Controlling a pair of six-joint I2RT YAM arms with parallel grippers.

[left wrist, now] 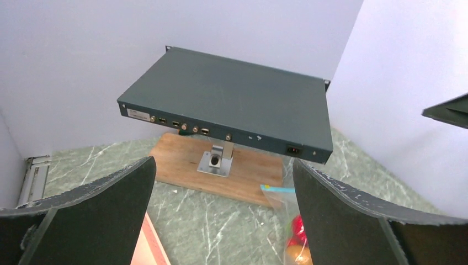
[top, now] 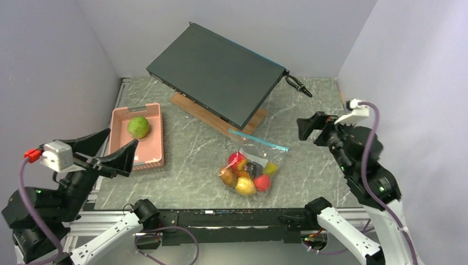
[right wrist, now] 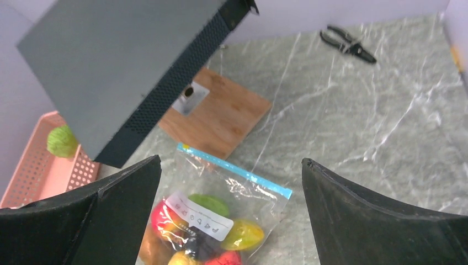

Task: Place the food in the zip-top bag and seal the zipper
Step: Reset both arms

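The clear zip-top bag (top: 251, 165) lies flat on the table's near middle, holding several toy foods (top: 245, 175) in red, yellow, orange, green and dark purple. Its teal zipper (top: 258, 139) runs along the far edge; I cannot tell if it is sealed. One green food (top: 138, 127) sits in the pink basket (top: 160, 138). My left gripper (top: 122, 138) is open and empty, raised beside the basket. My right gripper (top: 309, 131) is open and empty, raised to the right of the bag. The right wrist view shows the bag (right wrist: 232, 193) and zipper (right wrist: 237, 172) below the open fingers (right wrist: 342, 215).
A dark flat box (top: 218, 72) stands tilted on a wooden base (top: 193, 107) behind the bag. Black pliers (top: 298, 84) lie at the back right. White walls close in the left, back and right sides.
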